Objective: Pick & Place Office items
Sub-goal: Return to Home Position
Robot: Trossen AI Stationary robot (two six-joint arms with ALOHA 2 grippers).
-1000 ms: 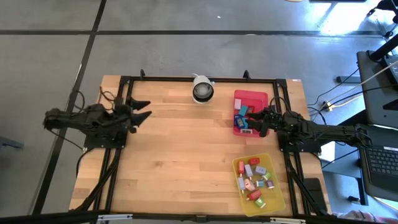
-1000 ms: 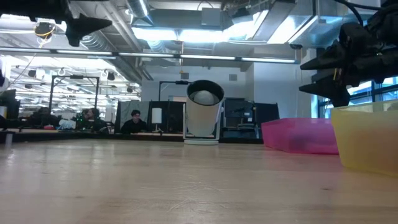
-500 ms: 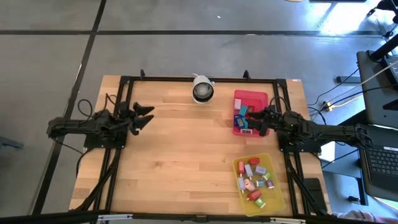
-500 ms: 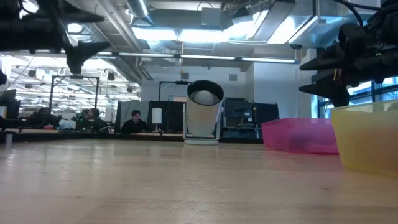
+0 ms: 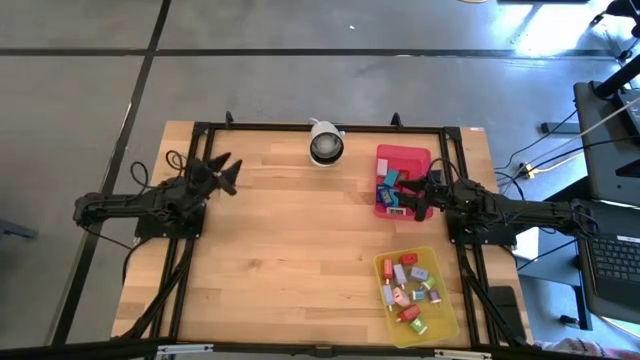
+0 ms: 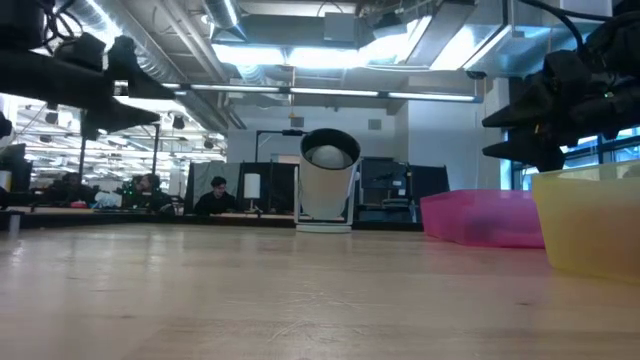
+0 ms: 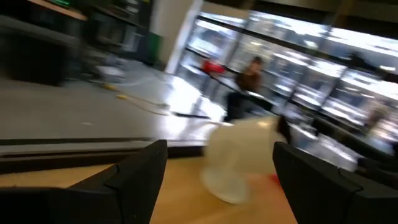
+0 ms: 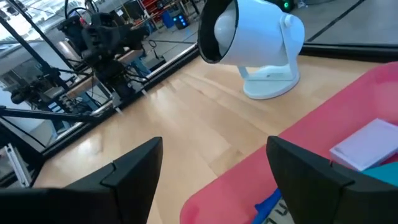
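Observation:
Several small coloured office blocks [image 5: 408, 290] lie in the yellow tray [image 5: 442, 256] near the table's right near corner. A few more, blue, teal and lilac [image 5: 390, 186], lie in the red tray [image 5: 405, 152]. My right gripper [image 5: 415, 195] hovers open over the red tray's right side. Its wrist view shows a lilac block [image 8: 367, 144] and a blue one [image 8: 268, 203] beyond the open fingers [image 8: 214, 144]. My left gripper [image 5: 228, 168] is open above the table's left part, pointing toward the far right, with nothing between its fingers [image 7: 219, 149].
A white round lamp [image 5: 325, 143] stands at the far edge, mid table, left of the red tray. In the low view the yellow tray [image 6: 590, 220] stands in front of the red tray [image 6: 480, 215]. Bare wood lies between the arms. People sit in the room behind.
My left gripper has swung from pointing to the table's right toward the far edge and now points far-right, having shifted a little toward the far edge. It stays open. The right arm and the blocks have kept still.

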